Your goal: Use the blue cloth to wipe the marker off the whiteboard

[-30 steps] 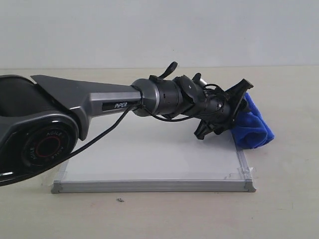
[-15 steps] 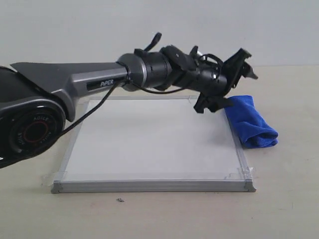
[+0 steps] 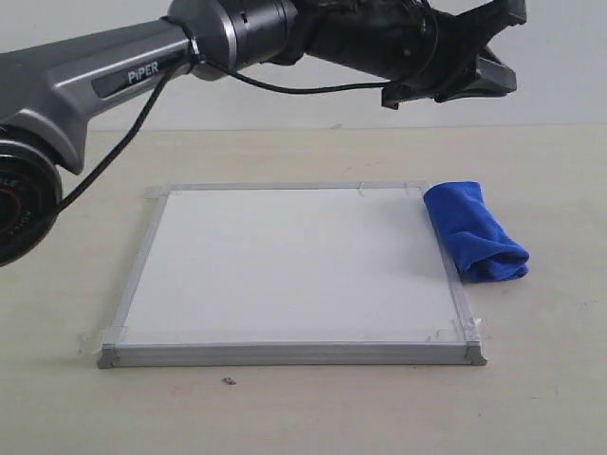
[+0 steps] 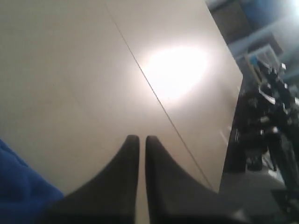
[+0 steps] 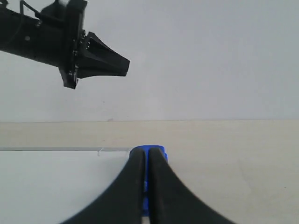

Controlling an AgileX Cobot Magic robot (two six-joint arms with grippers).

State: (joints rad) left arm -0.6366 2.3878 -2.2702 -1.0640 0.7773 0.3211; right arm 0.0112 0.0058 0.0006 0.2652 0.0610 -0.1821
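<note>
The whiteboard (image 3: 294,265) lies flat on the table, its white face bare; the marker does not show on it. The blue cloth (image 3: 471,232) rests bunched on the table against the board's right edge, held by nothing. My left gripper (image 3: 501,52) hangs high above the cloth's far end, shut and empty; its wrist view shows the jaws (image 4: 139,140) together over bare table, with the cloth (image 4: 18,186) at a corner. My right gripper (image 5: 145,154) is shut, high and well short of the cloth (image 5: 148,148) seen past its tips. The left gripper (image 5: 124,65) shows above.
The tan table (image 3: 550,379) spreads around the board, with a plain pale wall behind. A small dark speck (image 3: 229,381) lies in front of the board's near edge. Dark equipment (image 4: 266,116) stands beyond the table's edge in the left wrist view.
My left arm has risen from beside the cloth to high above the table. Its jaws opened, let the cloth drop by the board's right edge, then closed empty.
</note>
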